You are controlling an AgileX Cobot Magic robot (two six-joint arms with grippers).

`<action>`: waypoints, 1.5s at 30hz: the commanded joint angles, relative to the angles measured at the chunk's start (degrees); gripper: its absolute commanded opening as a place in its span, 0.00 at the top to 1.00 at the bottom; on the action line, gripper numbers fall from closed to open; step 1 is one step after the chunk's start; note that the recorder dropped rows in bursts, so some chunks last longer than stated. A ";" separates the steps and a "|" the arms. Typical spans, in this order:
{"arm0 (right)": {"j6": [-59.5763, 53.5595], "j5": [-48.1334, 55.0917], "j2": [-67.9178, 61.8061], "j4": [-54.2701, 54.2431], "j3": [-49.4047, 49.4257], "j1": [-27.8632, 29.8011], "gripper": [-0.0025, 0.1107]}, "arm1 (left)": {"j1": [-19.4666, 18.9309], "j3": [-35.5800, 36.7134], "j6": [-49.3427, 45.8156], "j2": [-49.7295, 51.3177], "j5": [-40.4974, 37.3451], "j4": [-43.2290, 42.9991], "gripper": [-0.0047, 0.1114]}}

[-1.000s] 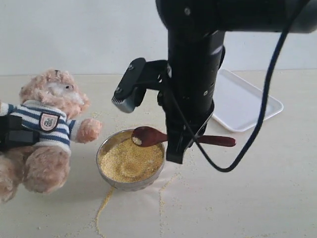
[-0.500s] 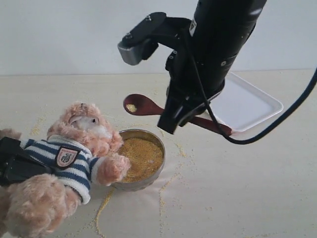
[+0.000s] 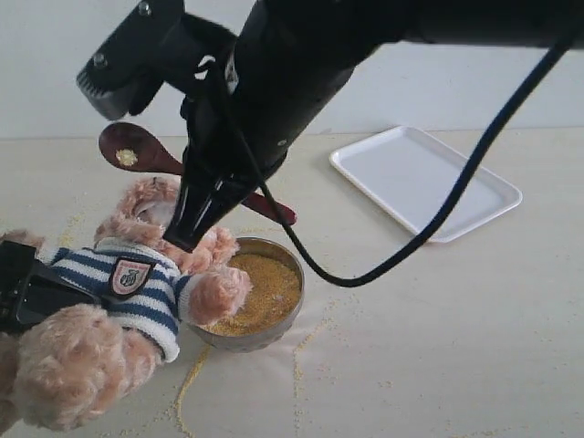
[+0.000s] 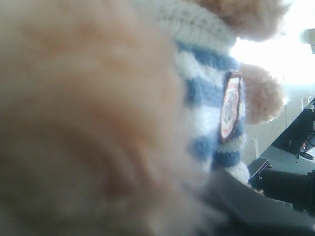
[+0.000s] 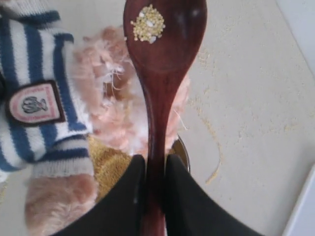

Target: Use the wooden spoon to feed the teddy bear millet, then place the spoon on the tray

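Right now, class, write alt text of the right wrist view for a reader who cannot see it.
A wooden spoon, gripped by its handle in the right tool, holds a little millet above the teddy bear in its striped shirt. A metal bowl shows behind the handle.

At left wooden spoon over teddy bear, bowl beside, tray right

table: beige | on it: 1 white tray, 1 metal bowl, scattered millet

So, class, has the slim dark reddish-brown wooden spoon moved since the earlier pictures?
Yes. Against the fixed white rectangular tray, the wooden spoon has moved left and upward, from over the round metal bowl to above the fluffy teddy bear's head.
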State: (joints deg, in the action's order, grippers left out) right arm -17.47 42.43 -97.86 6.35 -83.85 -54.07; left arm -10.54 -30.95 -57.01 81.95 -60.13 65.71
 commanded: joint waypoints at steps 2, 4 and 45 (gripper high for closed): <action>2.96 3.20 -2.89 11.72 -0.27 -3.50 0.98 | 0.37 0.32 -0.91 -0.43 -1.52 1.95 0.92; 6.20 3.59 -3.66 16.92 -0.14 -4.80 0.98 | 0.37 0.32 -1.95 -0.43 -1.78 2.52 0.92; 11.30 14.97 -6.82 47.43 -0.14 -14.46 0.98 | 0.37 0.32 -6.51 -0.43 -2.32 5.54 0.92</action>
State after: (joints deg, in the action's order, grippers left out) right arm -4.06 56.78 -104.87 51.49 -83.85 -67.94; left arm -10.54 -30.73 -62.19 81.95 -61.01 69.51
